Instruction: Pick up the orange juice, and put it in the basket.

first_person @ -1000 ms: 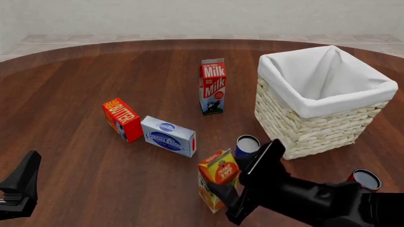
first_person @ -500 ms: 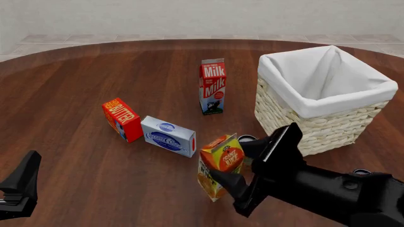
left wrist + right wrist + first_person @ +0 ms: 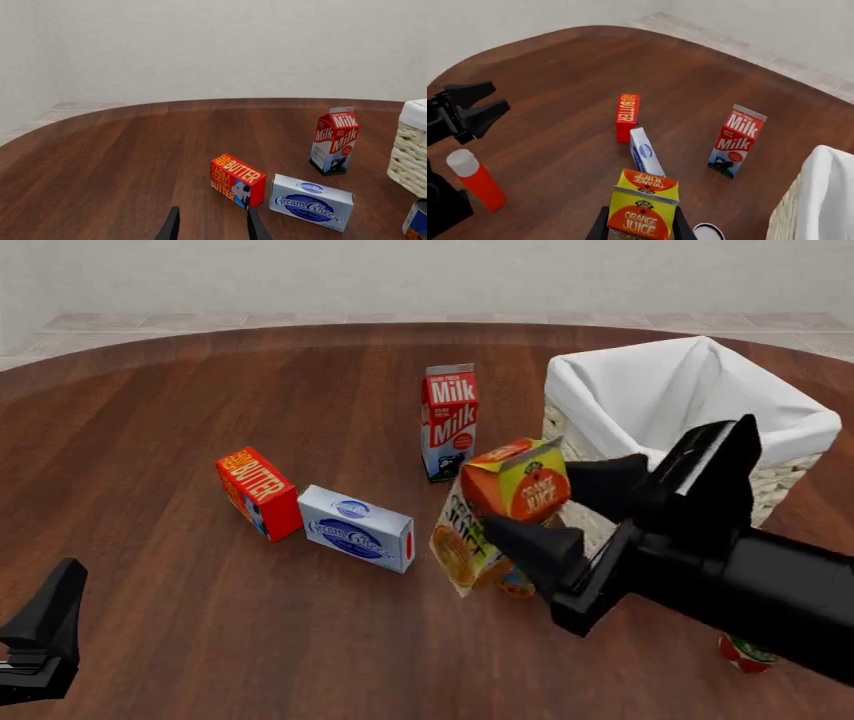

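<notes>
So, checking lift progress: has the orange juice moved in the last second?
Yes. The orange juice has risen and shifted toward the basket.

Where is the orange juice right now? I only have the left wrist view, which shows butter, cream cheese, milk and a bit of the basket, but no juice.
Observer: The orange juice is clamped in the right gripper, tilted and apparently lifted off the table.
Operator: Is it over the basket?
Observer: Not yet. In the front view it hangs beside the basket, at its near left corner, not above the opening.
Operator: Anything else I am missing?
Observer: A red bottle with a white cap stands upright close to the left gripper.
</notes>
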Tool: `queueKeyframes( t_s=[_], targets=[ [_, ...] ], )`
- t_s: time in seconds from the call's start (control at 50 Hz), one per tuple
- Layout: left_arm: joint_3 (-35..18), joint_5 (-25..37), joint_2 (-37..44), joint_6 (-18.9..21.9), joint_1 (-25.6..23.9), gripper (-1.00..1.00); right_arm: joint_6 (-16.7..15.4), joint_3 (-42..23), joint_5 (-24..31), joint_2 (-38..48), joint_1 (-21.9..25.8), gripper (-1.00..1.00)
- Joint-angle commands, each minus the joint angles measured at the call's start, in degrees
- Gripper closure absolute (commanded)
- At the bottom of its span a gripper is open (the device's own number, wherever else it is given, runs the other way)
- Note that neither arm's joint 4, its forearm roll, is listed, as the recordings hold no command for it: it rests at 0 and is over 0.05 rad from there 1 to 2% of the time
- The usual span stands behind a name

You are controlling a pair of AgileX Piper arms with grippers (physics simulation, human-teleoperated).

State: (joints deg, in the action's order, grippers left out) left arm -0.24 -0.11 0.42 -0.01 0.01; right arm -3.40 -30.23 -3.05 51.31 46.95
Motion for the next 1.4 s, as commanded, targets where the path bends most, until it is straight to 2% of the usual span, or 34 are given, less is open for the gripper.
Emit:
queueKeyframes(
  t_s=[0.02, 0.12, 0.14, 0.16, 0.2, 0.22, 0.26, 0.28, 0.36, 0.4, 0.44, 0.48, 0.6, 0.7, 0.9, 0.96, 1.06, 1.1, 1.18, 1.4],
  targets=[
    [0.0, 0.0, 0.0, 0.0, 0.0, -1.00, 2.0, -4.6, 1.8, -5.4, -4.8, 1.00],
    [0.0, 0.0, 0.0, 0.0, 0.0, -1.00, 1.8, -5.4, 0.6, -7.1, -7.1, 1.00],
    [0.0, 0.0, 0.0, 0.0, 0.0, -1.00, 2.5, -6.0, 0.9, -6.3, -7.1, 1.00],
    [0.0, 0.0, 0.0, 0.0, 0.0, -1.00, 1.4, -6.0, 0.1, -6.8, -7.9, 1.00],
    [0.0, 0.0, 0.0, 0.0, 0.0, -1.00, 1.7, -6.7, -0.5, -6.9, -8.9, 1.00],
    [0.0, 0.0, 0.0, 0.0, 0.0, -1.00, 0.8, -6.7, -1.4, -7.6, -10.2, 1.00],
    [0.0, 0.0, 0.0, 0.0, 0.0, -1.00, 1.0, -7.2, -1.8, -7.4, -11.4, 1.00],
    [0.0, 0.0, 0.0, 0.0, 0.0, -1.00, 1.0, -7.7, -3.2, -8.4, -13.8, 1.00],
    [0.0, 0.0, 0.0, 0.0, 0.0, -1.00, 0.9, -8.6, -4.6, -8.8, -16.2, 1.00],
    [0.0, 0.0, 0.0, 0.0, 0.0, -1.00, 1.8, -9.3, -5.2, -9.8, -17.7, 1.00],
    [0.0, 0.0, 0.0, 0.0, 0.0, -1.00, 1.3, -9.1, -6.3, -10.9, -18.8, 1.00],
    [0.0, 0.0, 0.0, 0.0, 0.0, -1.00, 3.6, -9.6, -7.1, -10.8, -21.1, 1.00],
    [0.0, 0.0, 0.0, 0.0, 0.0, -1.00, 3.4, -9.9, -8.3, -11.2, -23.1, 1.00],
    [0.0, 0.0, 0.0, 0.0, 0.0, -1.00, 4.7, -10.3, -9.2, -12.3, -25.8, 1.00],
    [0.0, 0.0, 0.0, 0.0, 0.0, -1.00, 3.1, -9.8, -10.6, -11.6, -29.1, 1.00],
    [0.0, 0.0, 0.0, 0.0, 0.0, -1.00, 3.6, -9.9, -10.7, -10.7, -30.4, 1.00],
    [0.0, 0.0, 0.0, 0.0, 0.0, -1.00, 1.5, -9.9, -11.4, -9.0, -33.3, 1.00],
    [0.0, 0.0, 0.0, 0.0, 0.0, -1.00, 1.7, -10.0, -11.4, -8.5, -33.8, 1.00],
    [0.0, 0.0, 0.0, 0.0, 0.0, -1.00, -0.9, -10.2, -11.4, -5.9, -35.5, 1.00],
    [0.0, 0.0, 0.0, 0.0, 0.0, -1.00, -2.1, -12.1, -12.2, -0.7, -40.7, 1.00]
  ],
)
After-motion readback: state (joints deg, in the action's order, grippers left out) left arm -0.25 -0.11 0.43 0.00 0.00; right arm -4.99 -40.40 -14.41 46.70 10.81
